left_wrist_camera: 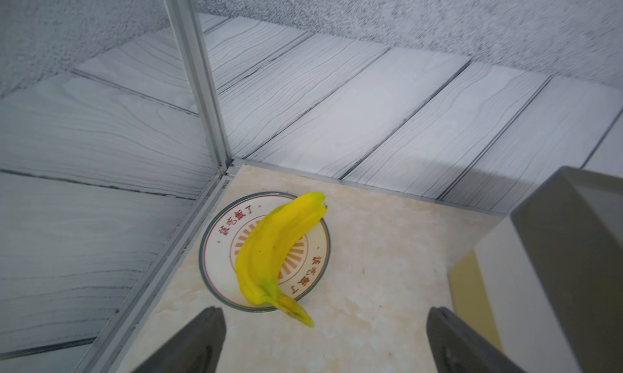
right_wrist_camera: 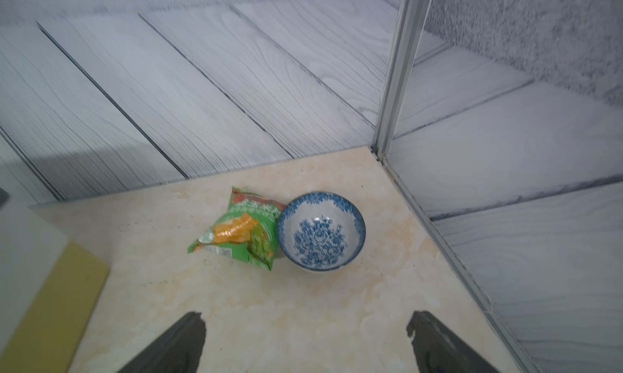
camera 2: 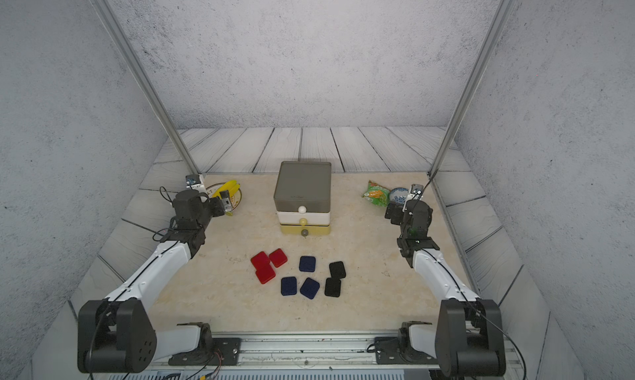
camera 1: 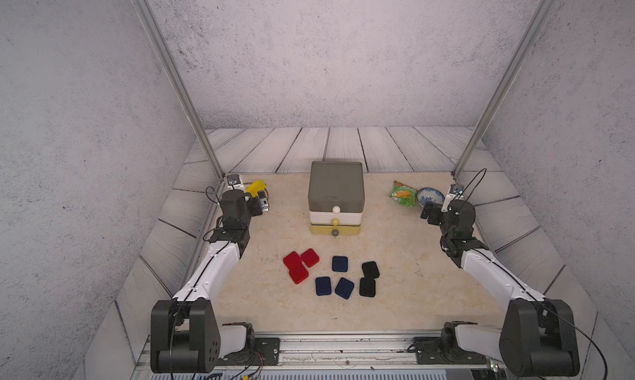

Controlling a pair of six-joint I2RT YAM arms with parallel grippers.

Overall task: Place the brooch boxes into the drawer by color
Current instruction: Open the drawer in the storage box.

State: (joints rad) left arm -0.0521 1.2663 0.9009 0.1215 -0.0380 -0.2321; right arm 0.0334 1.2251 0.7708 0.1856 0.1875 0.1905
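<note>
All eight brooch boxes lie on the table in front of the drawer, grouped by colour. Three red boxes lie toward the left arm's side, three navy boxes in the middle, and two black boxes toward the right arm's side. This puts each colour within reach of the nearer arm. The red boxes appear to touch; whether any overlaps cannot be told from above.

All three drawer tiers are closed, so a tier probably has to be pulled out by its knob first.

The left gripper is released and empty, facing the banana on its plate. The right gripper is likewise spread wide and empty, facing the snack bag and bowl. Both are moving near the far corners, clear of the boxes.
</note>
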